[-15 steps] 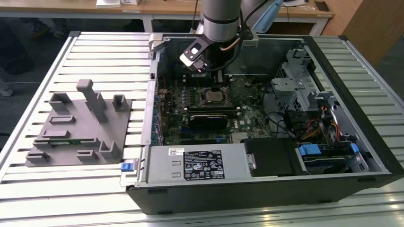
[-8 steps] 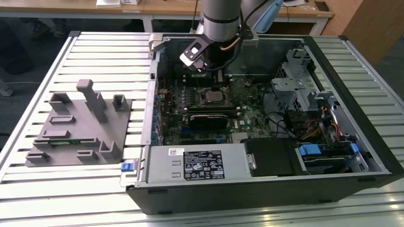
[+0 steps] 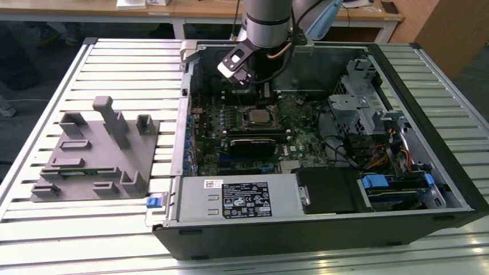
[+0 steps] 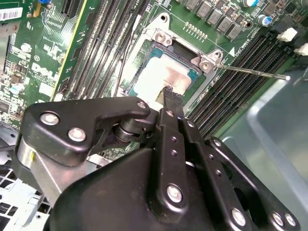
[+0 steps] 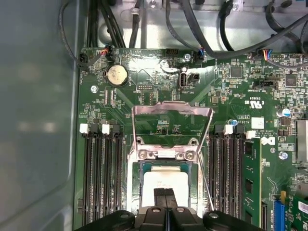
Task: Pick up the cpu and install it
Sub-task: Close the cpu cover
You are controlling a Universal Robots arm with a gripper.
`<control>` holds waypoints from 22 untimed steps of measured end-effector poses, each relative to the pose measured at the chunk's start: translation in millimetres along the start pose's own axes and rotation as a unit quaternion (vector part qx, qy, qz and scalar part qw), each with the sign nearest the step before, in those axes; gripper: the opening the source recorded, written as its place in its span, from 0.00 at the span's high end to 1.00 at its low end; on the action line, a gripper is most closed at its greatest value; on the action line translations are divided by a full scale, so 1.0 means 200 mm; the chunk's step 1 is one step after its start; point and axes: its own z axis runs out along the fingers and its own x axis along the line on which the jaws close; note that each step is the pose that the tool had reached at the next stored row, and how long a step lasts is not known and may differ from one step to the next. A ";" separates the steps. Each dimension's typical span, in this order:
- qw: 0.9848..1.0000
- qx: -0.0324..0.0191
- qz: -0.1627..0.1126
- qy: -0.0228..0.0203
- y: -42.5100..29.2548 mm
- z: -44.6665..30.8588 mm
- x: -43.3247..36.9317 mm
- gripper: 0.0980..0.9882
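A slatted silver metal table fills my exterior view. On it lies a large black computer case, its side open. A grey moulded plastic fixture sits right beside it towards the exterior view's left. The grey robot arm reaches down into the case over the green motherboard.

In the first wrist view the hinged silver metal socket frame stands swung open. Beside it lies the cpu, a small square chip with a silvery-white top, seated flat in the socket between the rows of memory slots. The black two-fingered gripper hangs directly over the chip with its fingers pressed together and gripping nothing. I cannot tell whether the tips touch the metal top.
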 end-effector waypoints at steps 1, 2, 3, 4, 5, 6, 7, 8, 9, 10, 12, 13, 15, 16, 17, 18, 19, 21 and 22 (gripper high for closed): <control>1.000 0.000 0.000 0.000 0.000 -0.008 0.000 0.99; 1.000 0.000 0.000 0.000 0.001 -0.018 0.000 0.99; 1.000 0.000 0.000 0.000 0.001 -0.030 0.000 0.99; 1.000 0.000 0.000 0.000 0.002 -0.042 0.000 0.99; 1.000 0.000 0.000 0.000 0.002 -0.054 0.000 0.99; 1.000 0.000 0.000 0.000 0.003 -0.067 0.000 0.99; 1.000 0.000 0.000 0.000 0.004 -0.081 0.000 0.99; 1.000 0.000 0.000 0.000 0.004 -0.095 -0.001 0.99; 1.000 0.000 0.000 0.000 0.005 -0.106 -0.001 0.99; 1.000 0.000 0.000 0.000 0.005 -0.112 -0.002 0.99; 1.000 0.000 0.000 0.000 0.005 -0.112 -0.020 0.99; 1.000 0.000 0.000 0.000 0.005 -0.112 -0.031 0.99; 1.000 0.000 0.000 0.000 0.005 -0.112 -0.046 0.99; 1.000 0.000 0.000 0.000 0.005 -0.112 -0.046 0.99; 1.000 0.000 0.000 0.000 0.005 -0.112 -0.047 0.99; 1.000 0.000 0.000 0.000 0.005 -0.112 -0.047 0.99; 1.000 0.000 0.000 0.000 0.005 -0.112 -0.047 0.99; 1.000 0.000 0.000 0.000 0.006 -0.112 -0.047 0.99; 1.000 0.000 0.000 0.000 0.009 -0.112 -0.047 0.99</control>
